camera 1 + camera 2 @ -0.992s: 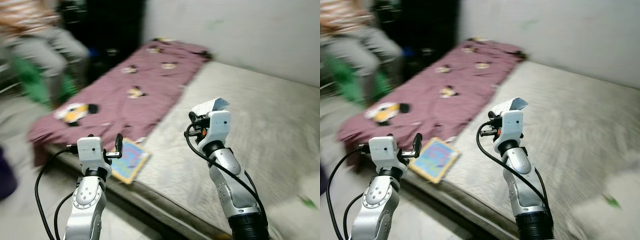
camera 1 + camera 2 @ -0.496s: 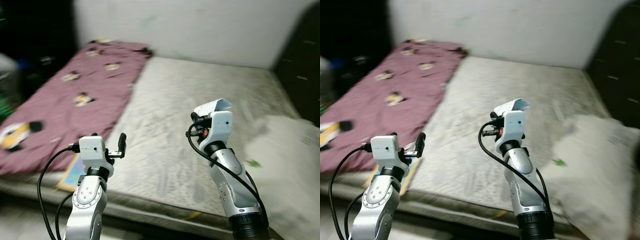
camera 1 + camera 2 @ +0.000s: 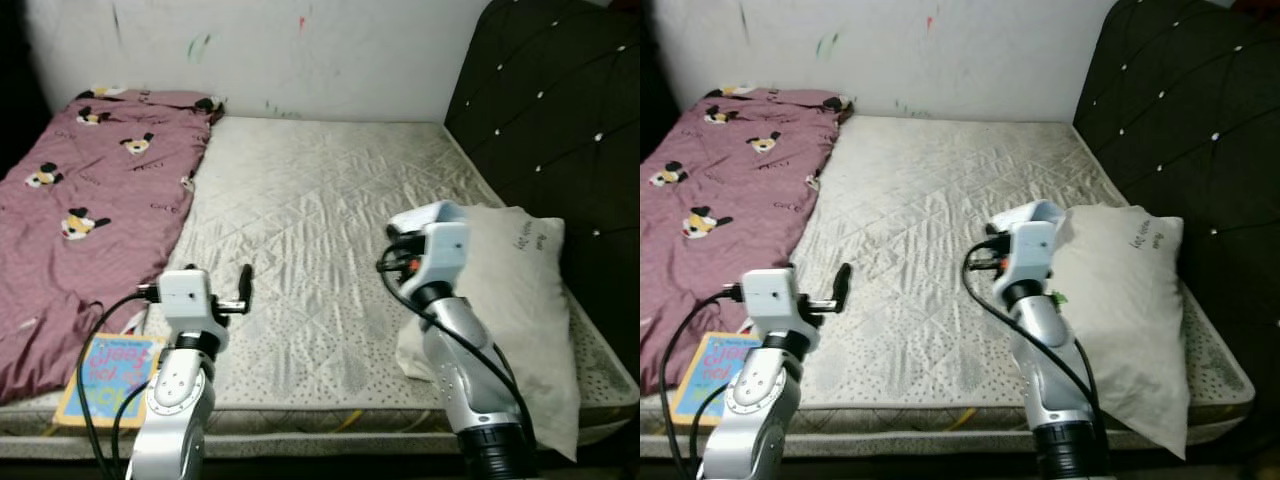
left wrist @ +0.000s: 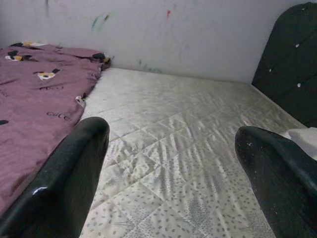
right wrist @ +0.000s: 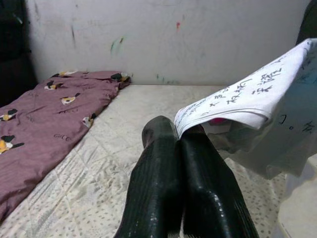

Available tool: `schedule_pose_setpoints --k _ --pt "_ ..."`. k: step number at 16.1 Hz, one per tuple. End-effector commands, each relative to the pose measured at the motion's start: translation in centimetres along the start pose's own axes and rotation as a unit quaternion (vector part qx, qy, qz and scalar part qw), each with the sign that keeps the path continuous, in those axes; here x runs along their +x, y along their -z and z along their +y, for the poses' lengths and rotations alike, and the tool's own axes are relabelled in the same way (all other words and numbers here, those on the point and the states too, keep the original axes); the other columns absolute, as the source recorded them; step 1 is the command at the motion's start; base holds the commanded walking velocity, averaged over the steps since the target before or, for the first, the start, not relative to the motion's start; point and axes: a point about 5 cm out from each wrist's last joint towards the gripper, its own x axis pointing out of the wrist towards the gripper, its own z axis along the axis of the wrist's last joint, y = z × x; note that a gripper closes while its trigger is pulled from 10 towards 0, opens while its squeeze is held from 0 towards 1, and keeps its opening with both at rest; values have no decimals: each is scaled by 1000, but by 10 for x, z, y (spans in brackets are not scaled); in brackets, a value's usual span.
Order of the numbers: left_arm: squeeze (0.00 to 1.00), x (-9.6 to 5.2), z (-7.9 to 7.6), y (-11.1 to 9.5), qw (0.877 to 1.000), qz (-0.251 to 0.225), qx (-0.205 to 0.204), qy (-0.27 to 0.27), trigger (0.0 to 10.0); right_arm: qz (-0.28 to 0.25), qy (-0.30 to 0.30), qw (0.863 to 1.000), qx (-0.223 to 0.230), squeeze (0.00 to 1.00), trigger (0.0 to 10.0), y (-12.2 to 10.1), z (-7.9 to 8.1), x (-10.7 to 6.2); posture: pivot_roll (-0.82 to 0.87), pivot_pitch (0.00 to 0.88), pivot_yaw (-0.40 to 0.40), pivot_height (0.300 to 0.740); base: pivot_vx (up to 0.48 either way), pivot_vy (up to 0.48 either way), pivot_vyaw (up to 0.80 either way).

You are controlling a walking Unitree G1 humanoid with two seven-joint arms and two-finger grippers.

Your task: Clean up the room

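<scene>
- Your right gripper (image 5: 181, 163) has its two black fingers pressed together on a sheet of white paper (image 5: 247, 94), pinched at one edge. It is held up over the mattress (image 3: 300, 220), just beside the pillow (image 3: 520, 300).
- Expect the paper to handle as very light and limp. In the right wrist view it folds over the fingertips and droops on the far side, so it may flap or slide out if you swing the arm fast. The pinch at the edge looks thin; a hold nearer the fold would likely be surer.
- The paper carries dark handwriting in short rows, but I cannot read the characters.
- Your left gripper (image 4: 173, 163) is spread wide and holds nothing. It hovers over the near part of the mattress, pointing toward the wall.
- A thin picture book (image 3: 100, 375) lies at the near edge of the mattress, partly on the maroon blanket (image 3: 70, 210). It should be stiff and flat, so take it by a free edge. Its cover has big pink letters, too small to read with confidence.
- The blanket has dog-face prints, and the left wrist view shows the word "GUCCI" printed on it. It is soft and bulky; it should bunch if gripped at a corner.
- The pillow bears a short line of dark writing near its top, not legible.
</scene>
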Motion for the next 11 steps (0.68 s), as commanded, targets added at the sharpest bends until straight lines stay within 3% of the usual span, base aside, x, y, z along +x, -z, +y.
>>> schedule_pose_setpoints --k 1,3,8,11 --pt "0 1 1 -1 1000 2 -1 -4 10000 -9 2 1000 -2 0 10000 -6 -1 3 -18 0 -16 740 0 0 -431" --pt "0 1 1 -1 1000 1 -3 -6 10000 -10 5 1000 0 0 10000 -6 -2 3 -18 0 -16 740 0 0 -800" --pt "0 1 0 -1 1000 1 -10 -3 10000 -9 5 1000 0 0 10000 -5 -2 3 -17 0 -14 740 0 0 0" --pt "0 1 -1 0 1000 2 -10 -2 10000 -1 10 1000 4 0 10000 -2 -3 3 -18 0 -14 740 0 0 -750"
